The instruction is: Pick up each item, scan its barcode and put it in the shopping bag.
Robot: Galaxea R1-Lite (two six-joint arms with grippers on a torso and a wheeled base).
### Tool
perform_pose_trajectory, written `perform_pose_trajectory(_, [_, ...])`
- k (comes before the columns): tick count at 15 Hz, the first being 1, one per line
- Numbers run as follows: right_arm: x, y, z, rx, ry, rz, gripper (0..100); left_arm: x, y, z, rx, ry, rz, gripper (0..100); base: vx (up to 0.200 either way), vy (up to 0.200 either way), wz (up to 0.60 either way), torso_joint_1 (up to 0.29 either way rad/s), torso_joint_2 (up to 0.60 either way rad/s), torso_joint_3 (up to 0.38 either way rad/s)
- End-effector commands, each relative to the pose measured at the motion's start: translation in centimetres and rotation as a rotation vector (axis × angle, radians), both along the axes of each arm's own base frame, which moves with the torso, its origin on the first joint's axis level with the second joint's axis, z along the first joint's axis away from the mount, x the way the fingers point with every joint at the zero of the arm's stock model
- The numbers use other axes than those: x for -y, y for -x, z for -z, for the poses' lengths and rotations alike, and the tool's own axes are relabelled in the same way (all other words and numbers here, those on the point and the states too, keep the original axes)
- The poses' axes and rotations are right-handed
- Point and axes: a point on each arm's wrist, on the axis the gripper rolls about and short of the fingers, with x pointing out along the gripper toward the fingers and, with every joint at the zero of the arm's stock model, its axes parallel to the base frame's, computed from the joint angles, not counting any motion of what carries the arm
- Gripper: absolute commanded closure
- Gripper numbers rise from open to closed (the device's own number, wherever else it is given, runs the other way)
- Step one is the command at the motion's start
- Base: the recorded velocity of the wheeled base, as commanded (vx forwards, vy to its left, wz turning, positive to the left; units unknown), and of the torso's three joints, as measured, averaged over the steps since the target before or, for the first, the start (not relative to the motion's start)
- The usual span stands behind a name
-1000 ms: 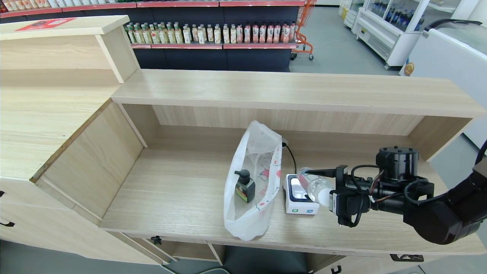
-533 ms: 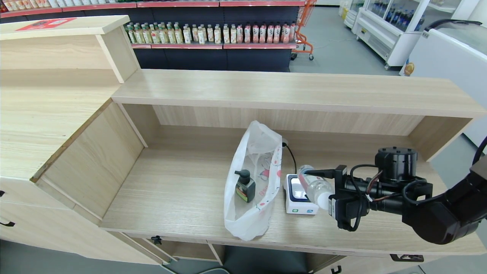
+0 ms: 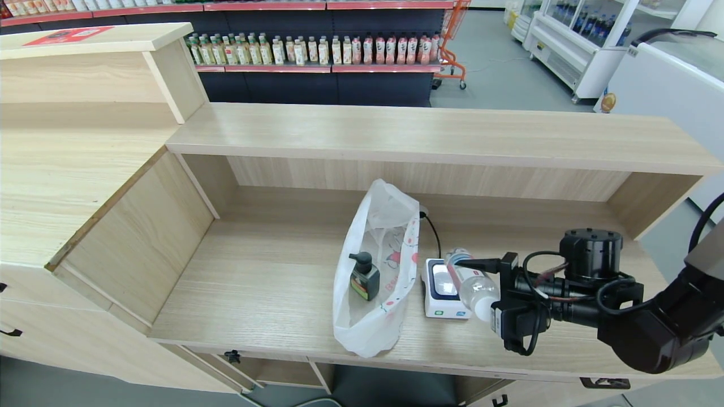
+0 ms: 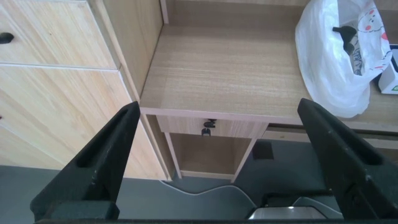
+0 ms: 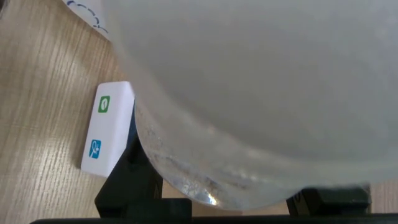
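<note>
The right gripper is pinching the bottle, with one finger lying across its upper side. The bottle is clear and is lying tilted over the right side of the scanner, one end pointing to the back of the counter. Whether it is touching the scanner cannot be told. A red label band is wrapping the bottle near its far end, and its print is too small to read.

The scanner is sitting just right of the bag, with a black cable running from it toward the back wall. The bag is standing open, white and carrying a red cartoon print. A dark pump bottle is standing upright inside it, its label not legible. A red sign is lying on the raised counter top at far left, its writing unreadable. Rows of drinks are lining the shelf behind.

The right wrist view is looking closely along the bottle, whose white end is hiding what lies behind it. Beside it the scanner is showing two small square marks on its front edge, one green and one blue, each with a white symbol.

The left gripper is hanging with its fingers spread wide, off the counter's front left. Its view is taking in the bag, the pump bottle and a small lock under the counter edge.
</note>
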Motion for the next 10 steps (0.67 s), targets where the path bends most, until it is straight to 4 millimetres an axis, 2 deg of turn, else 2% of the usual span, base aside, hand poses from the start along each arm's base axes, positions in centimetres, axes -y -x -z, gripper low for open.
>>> perform_pose_trajectory(1, [0.2,0.4,0.8,-0.019,0.007,0.002,100,0.0,0.0,0.0,0.001,0.001,0.0,0,0.0,0.0,0.0,0.0,0.0,0.0])
perform_pose_trajectory(6, [0.5,-0.1,1.5,0.032,-0.012,-0.004,100,0.0,0.0,0.0,0.001,0.001,0.0,0,0.0,0.0,0.0,0.0,0.0,0.0])
perform_pose_trajectory(10, [1.0,0.3,2.7,0.027,-0.01,0.008,100,0.0,0.0,0.0,-0.001,0.001,0.0,0,0.0,0.0,0.0,0.0,0.0,0.0])
